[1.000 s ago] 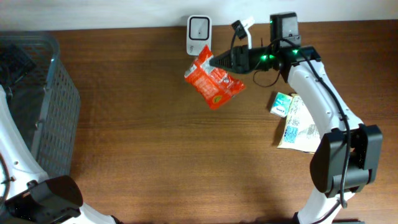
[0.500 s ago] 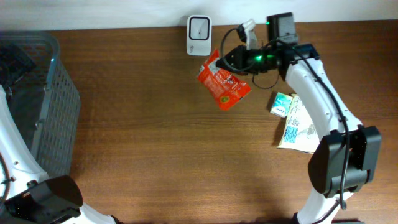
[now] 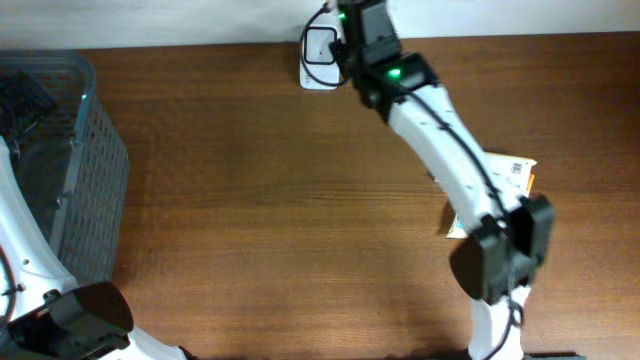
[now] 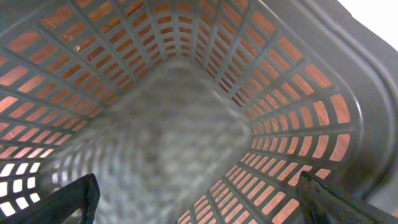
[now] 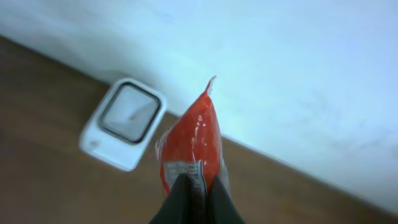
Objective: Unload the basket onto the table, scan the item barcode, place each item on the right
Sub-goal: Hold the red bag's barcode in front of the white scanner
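Observation:
In the right wrist view my right gripper [image 5: 198,186] is shut on the lower edge of a red snack packet [image 5: 196,140]. The packet stands upright, its printed label facing the camera. A white scanner [image 5: 124,121] with a dark window lies just left of the packet, against the wall. Overhead, my right arm [image 3: 430,120] reaches to the table's back edge over the scanner [image 3: 316,50], and it hides the packet. My left gripper [image 4: 199,208] is open inside the grey basket [image 4: 298,93], with nothing between its fingers.
The grey mesh basket [image 3: 70,170] stands at the left side of the table. A yellow-and-white packet [image 3: 510,175] lies at the right, partly under my right arm. A white wall runs along the back edge.
My right arm has swung left and back with the red packet, from right of the scanner to directly at it. The packet is now covered from above. The left arm has not moved.

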Controlling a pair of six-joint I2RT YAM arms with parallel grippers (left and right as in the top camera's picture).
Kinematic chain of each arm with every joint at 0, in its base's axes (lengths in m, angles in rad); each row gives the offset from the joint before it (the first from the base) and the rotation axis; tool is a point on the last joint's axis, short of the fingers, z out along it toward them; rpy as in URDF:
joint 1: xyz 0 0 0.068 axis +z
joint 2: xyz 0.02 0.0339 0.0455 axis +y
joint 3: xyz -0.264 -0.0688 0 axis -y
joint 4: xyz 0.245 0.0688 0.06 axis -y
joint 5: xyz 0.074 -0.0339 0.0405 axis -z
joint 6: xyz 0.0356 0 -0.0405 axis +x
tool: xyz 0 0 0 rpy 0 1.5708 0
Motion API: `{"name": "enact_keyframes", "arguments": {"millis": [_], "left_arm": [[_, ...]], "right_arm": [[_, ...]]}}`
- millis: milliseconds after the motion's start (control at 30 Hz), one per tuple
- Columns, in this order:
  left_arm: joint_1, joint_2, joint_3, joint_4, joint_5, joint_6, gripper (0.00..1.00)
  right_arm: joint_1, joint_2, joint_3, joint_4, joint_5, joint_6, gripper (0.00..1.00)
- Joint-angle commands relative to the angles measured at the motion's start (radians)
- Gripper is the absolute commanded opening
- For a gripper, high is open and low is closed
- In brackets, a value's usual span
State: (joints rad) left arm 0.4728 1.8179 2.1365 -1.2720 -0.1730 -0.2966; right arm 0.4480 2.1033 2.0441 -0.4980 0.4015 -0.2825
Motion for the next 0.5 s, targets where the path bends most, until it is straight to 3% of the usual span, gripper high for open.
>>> {"name": "enact_keyframes", "arguments": {"millis": [0, 200, 467], "left_arm": [[0.002, -0.001, -0.001, 0.002, -0.004, -0.01, 0.99], [0.002, -0.001, -0.001, 0.002, -0.004, -0.01, 0.99], [0.002, -0.001, -0.001, 0.002, -0.005, -0.01, 0.99]], "right_arm": [[0.037, 0.084, 0.011, 0.104, 0.111, -0.26, 0.04], [0.062, 0.18, 0.011, 0.329, 0.1, -0.484, 0.04], [0.069, 0.274, 0.011, 0.488, 0.135, -0.767, 0.04]]}}
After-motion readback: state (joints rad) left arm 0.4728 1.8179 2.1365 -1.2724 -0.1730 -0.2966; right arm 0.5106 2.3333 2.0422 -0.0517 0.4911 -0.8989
